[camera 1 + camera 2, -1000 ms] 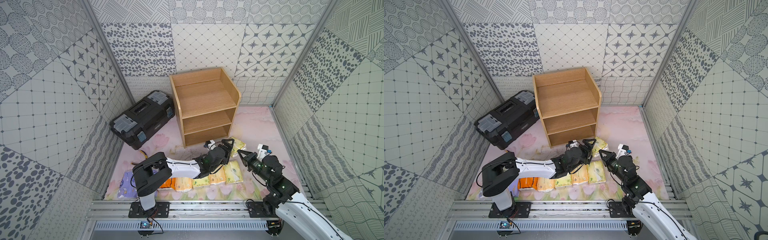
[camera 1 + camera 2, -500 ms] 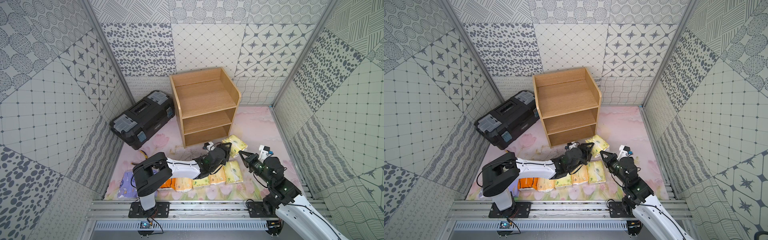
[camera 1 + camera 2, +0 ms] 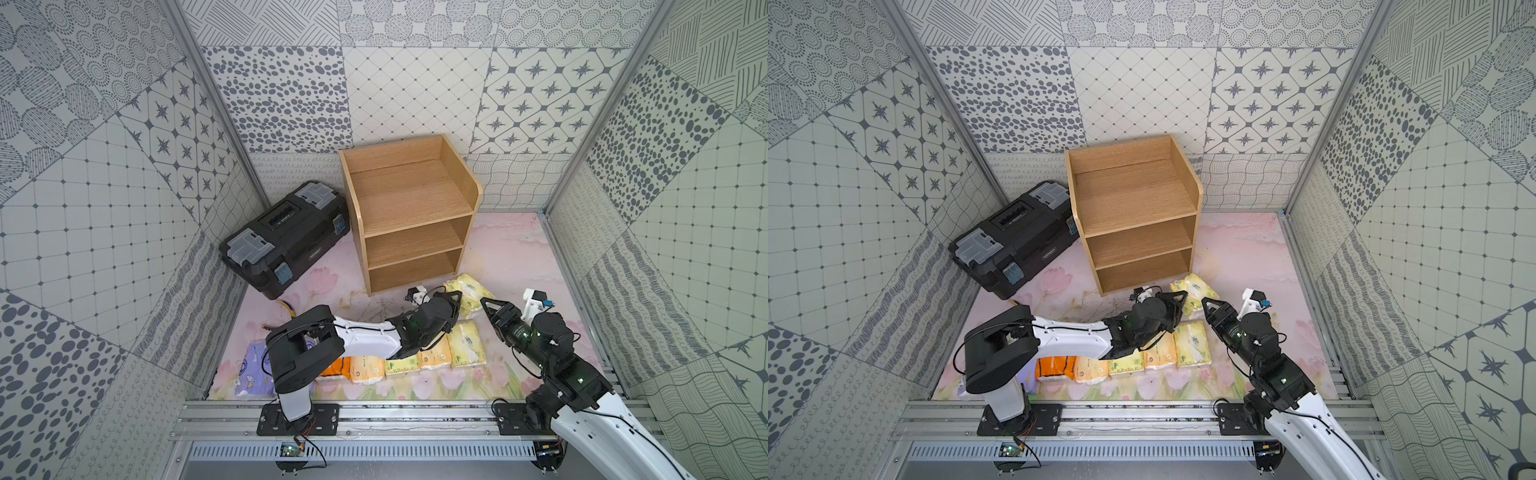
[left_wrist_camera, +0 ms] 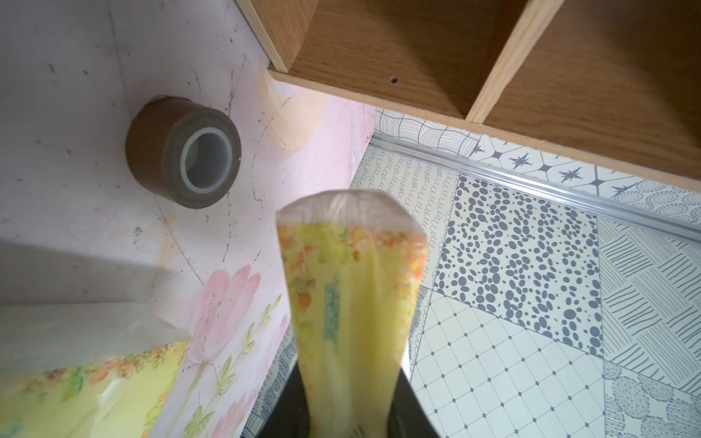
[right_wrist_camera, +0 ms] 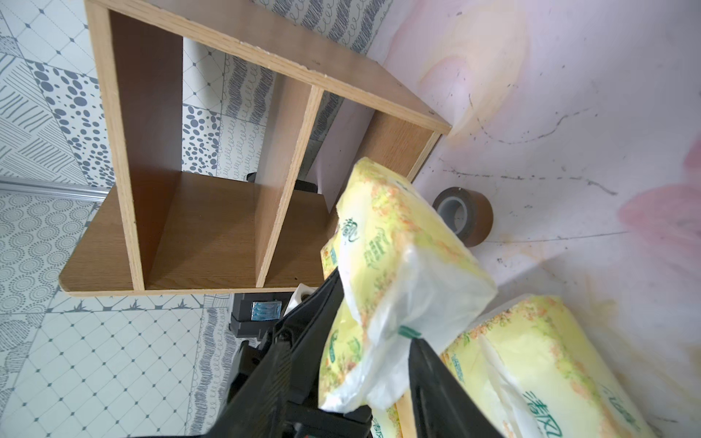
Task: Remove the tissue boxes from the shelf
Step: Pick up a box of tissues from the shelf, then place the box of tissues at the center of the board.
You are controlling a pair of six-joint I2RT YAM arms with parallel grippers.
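Held pack [image 3: 467, 290]: yellow-green, floral print, tilted. It sits outside the shelf [image 3: 411, 199], just off the shelf's front right foot, over the middle of the mat [image 3: 511, 257]. I cannot tell whether it touches the mat.

Left gripper [image 3: 456, 296]: fingers closed on the pack. The left wrist view shows the wrap pinched narrow at the jaws and the pack [image 4: 352, 303] fanning out wider beyond them.

Right gripper [image 3: 485, 302]: fingers apart, facing the left gripper across the pack. In the right wrist view the pack's crumpled white end [image 5: 398, 333] hangs between them, and one fingertip [image 5: 415, 343] touches the wrap at its green mark.

Shelf: all three tiers bare in both top views.

Row of packs [image 3: 467, 347]: lying flat side by side along the mat's front edge. Lavender sits at the left end, then orange, then cream and yellow-green, partly under the left arm.

Tape roll [image 4: 182, 151]: on the mat near the shelf's front, apart from the held pack.

Toolbox [image 3: 286, 237]: black, at the mat's back left corner, beside the shelf.
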